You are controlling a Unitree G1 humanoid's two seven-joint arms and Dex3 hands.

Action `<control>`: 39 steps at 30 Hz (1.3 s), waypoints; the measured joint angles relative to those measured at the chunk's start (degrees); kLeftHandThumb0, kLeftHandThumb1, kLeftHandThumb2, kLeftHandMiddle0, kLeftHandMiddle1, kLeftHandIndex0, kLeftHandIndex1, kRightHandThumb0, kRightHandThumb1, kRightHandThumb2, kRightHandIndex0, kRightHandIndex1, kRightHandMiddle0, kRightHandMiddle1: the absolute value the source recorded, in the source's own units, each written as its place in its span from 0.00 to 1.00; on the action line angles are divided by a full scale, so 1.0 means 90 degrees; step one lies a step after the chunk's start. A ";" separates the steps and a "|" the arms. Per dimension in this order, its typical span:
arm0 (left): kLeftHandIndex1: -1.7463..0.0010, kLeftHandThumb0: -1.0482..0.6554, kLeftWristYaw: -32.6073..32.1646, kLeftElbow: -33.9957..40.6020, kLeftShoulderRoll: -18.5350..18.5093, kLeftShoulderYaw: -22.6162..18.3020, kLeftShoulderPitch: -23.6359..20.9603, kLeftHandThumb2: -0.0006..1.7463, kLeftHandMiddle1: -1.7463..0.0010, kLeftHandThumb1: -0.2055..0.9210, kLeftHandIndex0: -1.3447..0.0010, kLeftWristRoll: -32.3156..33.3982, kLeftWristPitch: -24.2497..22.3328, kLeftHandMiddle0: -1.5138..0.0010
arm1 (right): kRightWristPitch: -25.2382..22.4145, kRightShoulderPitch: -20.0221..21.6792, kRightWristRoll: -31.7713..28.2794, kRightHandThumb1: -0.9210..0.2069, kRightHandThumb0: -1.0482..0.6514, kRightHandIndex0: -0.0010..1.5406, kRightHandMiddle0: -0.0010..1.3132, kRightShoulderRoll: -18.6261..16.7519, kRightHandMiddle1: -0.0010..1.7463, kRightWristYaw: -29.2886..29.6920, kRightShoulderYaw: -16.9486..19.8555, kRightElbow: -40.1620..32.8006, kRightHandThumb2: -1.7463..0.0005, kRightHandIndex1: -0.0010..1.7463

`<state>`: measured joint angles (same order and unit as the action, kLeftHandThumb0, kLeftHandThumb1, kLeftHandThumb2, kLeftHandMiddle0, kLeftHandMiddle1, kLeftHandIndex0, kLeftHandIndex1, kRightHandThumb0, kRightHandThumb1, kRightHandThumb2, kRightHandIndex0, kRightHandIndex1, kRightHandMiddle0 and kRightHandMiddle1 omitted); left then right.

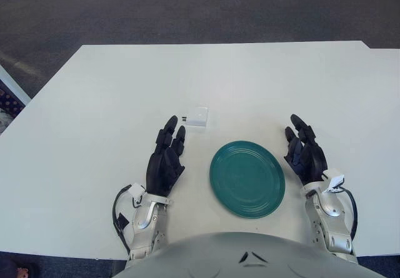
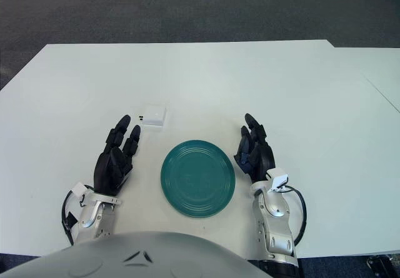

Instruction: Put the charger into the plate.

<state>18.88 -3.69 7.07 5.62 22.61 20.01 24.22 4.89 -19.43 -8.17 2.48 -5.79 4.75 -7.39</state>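
Presently we found the white charger (image 1: pixel 198 117) lying on the table (image 1: pixel 87 103), just beyond the left hand (image 1: pixel 166 160) and apart from the green plate (image 1: pixel 247 179). Both hands' fingers were extended, holding nothing; the right hand (image 1: pixel 305 152) apparently hovered beside the plate.

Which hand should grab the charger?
Left. The left hand, fingers open, has its fingertips just short of the small white plastic charger; the right hand sits beside the round teal plate.
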 measured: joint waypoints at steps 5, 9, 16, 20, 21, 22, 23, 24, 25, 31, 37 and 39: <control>0.73 0.07 0.0035 0.0001 -0.0001 -0.0013 -0.0004 0.48 1.00 1.00 1.00 0.0078 -0.0019 0.89 | 0.0000 0.0000 0.0001 0.00 0.11 0.03 0.00 0.0000 0.20 0.0002 -0.0003 0.0000 0.52 0.00; 0.73 0.07 0.0067 0.0000 -0.0002 -0.0022 -0.0009 0.48 1.00 1.00 1.00 0.0143 -0.0022 0.90 | 0.0000 0.0000 0.0007 0.00 0.11 0.03 0.00 0.0000 0.20 0.0017 -0.0010 0.0000 0.51 0.00; 0.73 0.08 0.0111 0.0000 -0.0004 -0.0025 -0.0010 0.49 1.00 1.00 1.00 0.0173 -0.0017 0.89 | 0.0000 0.0000 0.0010 0.00 0.11 0.04 0.00 -0.0001 0.20 0.0037 -0.0019 0.0000 0.51 0.00; 0.73 0.08 0.0131 0.0001 -0.0004 -0.0028 -0.0010 0.49 1.00 1.00 1.00 0.0195 -0.0034 0.89 | 0.0000 0.0001 0.0009 0.00 0.11 0.04 0.00 0.0000 0.21 0.0037 -0.0019 0.0000 0.51 0.00; 0.72 0.08 0.0131 0.0002 -0.0004 -0.0029 -0.0010 0.49 1.00 1.00 1.00 0.0196 -0.0044 0.89 | 0.0000 0.0001 0.0009 0.00 0.11 0.04 0.00 0.0000 0.21 0.0037 -0.0019 0.0000 0.51 0.00; 0.72 0.08 0.0131 0.0003 -0.0004 -0.0028 -0.0010 0.49 1.00 1.00 1.00 0.0197 -0.0051 0.89 | 0.0000 0.0001 0.0009 0.00 0.11 0.04 0.00 0.0000 0.21 0.0037 -0.0019 0.0000 0.51 0.00; 0.72 0.08 0.0131 0.0004 -0.0004 -0.0029 -0.0010 0.49 1.00 1.00 1.00 0.0198 -0.0058 0.89 | 0.0000 0.0001 0.0009 0.00 0.11 0.04 0.00 0.0000 0.21 0.0037 -0.0019 0.0000 0.51 0.00; 0.72 0.08 0.0131 0.0004 -0.0004 -0.0029 -0.0010 0.49 1.00 1.00 1.00 0.0199 -0.0061 0.89 | 0.0000 0.0001 0.0009 0.00 0.11 0.04 0.00 0.0000 0.21 0.0037 -0.0019 0.0000 0.51 0.00; 0.72 0.08 0.0131 0.0004 -0.0004 -0.0030 -0.0010 0.49 1.00 1.00 1.00 0.0199 -0.0064 0.89 | 0.0000 0.0001 0.0009 0.00 0.11 0.04 0.00 0.0000 0.21 0.0037 -0.0019 0.0000 0.51 0.00; 0.73 0.08 0.0114 0.0006 -0.0004 -0.0036 -0.0016 0.49 1.00 1.00 1.00 0.0177 -0.0072 0.89 | -0.0001 0.0002 0.0008 0.00 0.11 0.04 0.00 -0.0001 0.21 0.0039 -0.0019 0.0001 0.52 0.00; 0.68 0.05 -0.0789 0.0181 -0.0080 -0.0100 -0.0083 0.52 0.99 1.00 1.00 -0.1214 0.0131 0.86 | 0.0011 0.0041 0.0006 0.00 0.11 0.04 0.00 -0.0002 0.21 0.0040 -0.0012 0.0014 0.52 0.00; 0.67 0.03 -0.1068 0.0358 -0.0147 -0.0162 -0.0122 0.52 0.99 1.00 1.00 -0.1762 0.0092 0.85 | 0.0056 0.0052 0.0006 0.00 0.11 0.04 0.00 -0.0001 0.22 0.0042 -0.0006 0.0012 0.52 0.00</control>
<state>9.27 -0.47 5.75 4.16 21.51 4.15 25.05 5.39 -18.95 -8.12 2.48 -5.41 4.70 -7.28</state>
